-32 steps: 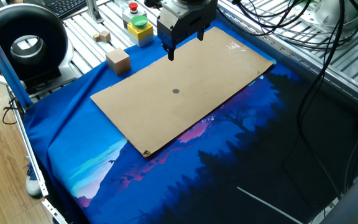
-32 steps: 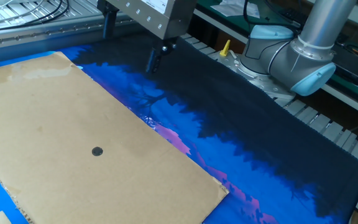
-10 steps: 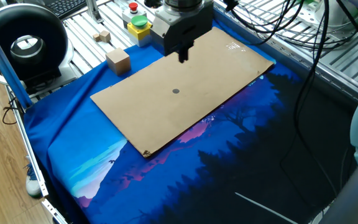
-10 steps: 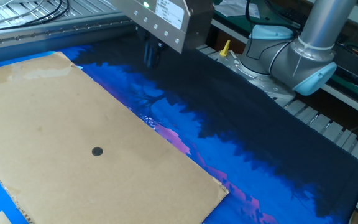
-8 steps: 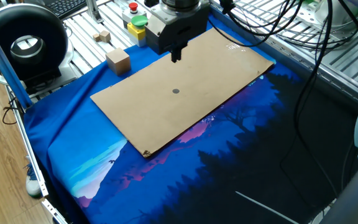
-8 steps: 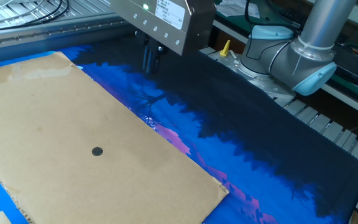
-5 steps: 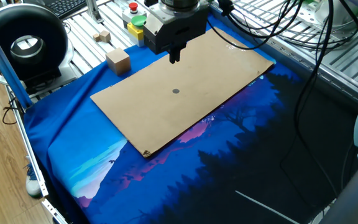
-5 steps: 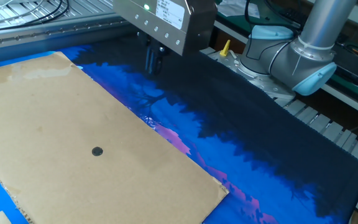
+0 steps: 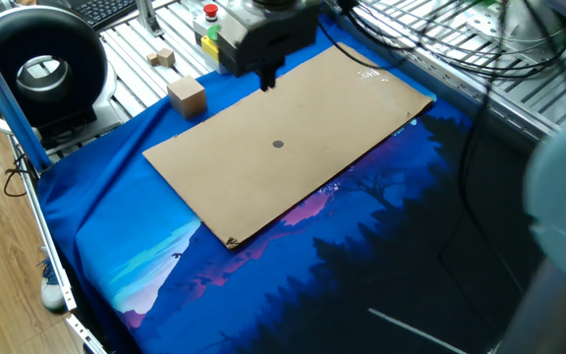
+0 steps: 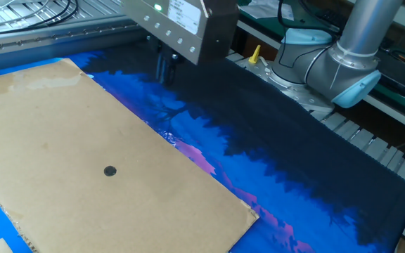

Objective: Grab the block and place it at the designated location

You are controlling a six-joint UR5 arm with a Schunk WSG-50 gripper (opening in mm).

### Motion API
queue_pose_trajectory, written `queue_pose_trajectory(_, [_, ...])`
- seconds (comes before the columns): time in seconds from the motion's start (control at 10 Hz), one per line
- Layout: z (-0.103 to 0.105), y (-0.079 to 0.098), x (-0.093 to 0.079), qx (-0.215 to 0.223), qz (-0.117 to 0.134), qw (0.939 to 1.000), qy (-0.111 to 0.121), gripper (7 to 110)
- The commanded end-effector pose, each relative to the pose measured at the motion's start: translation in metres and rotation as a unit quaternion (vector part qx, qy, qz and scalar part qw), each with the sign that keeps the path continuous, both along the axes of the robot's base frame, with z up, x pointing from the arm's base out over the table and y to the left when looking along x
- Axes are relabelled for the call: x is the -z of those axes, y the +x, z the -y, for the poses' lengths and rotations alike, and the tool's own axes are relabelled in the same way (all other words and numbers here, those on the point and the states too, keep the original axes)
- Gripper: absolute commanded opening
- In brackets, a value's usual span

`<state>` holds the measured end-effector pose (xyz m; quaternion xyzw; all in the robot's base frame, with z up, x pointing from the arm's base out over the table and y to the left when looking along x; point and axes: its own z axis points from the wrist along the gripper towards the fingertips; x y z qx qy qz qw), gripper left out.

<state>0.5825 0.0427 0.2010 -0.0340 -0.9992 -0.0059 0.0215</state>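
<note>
The block [image 9: 187, 96], a plain tan wooden cube, sits on the blue cloth just off the far left corner of the brown board [image 9: 342, 108]. The dark round dot [image 9: 278, 145] marks the board's centre and also shows in the other fixed view [image 10: 110, 171]. My gripper [image 9: 266, 79] hangs above the board's far edge, to the right of the block and apart from it. It holds nothing. In the other fixed view its two dark fingers [image 10: 162, 69] stand slightly apart, nearly lined up behind each other. The block just shows at the bottom left corner there.
A much smaller wooden cube [image 9: 165, 57] lies on the slatted table behind the block. A yellow box with buttons [image 9: 214, 29] stands behind the gripper. A black ring-shaped device [image 9: 37, 64] is at far left. The arm's base [image 10: 343, 56] and cables are on the right.
The gripper has turned about its wrist and shifted left along the board's far edge, towards the block. The block and board have not moved.
</note>
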Motion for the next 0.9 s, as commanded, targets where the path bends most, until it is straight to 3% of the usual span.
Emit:
queue_pose_trajectory(0.0, [-0.009,0.036,-0.018,0.0,-0.025,0.9996,-0.013,7])
queue_pose_trajectory(0.2, [-0.008,0.063,0.002,-0.007,-0.001,0.9999,-0.01,7])
queue_pose_trajectory(0.6, [-0.024,0.094,0.038,-0.009,0.036,0.9993,-0.005,7])
queue_pose_trajectory(0.8, [-0.031,0.106,0.046,-0.022,0.06,0.9979,0.004,7])
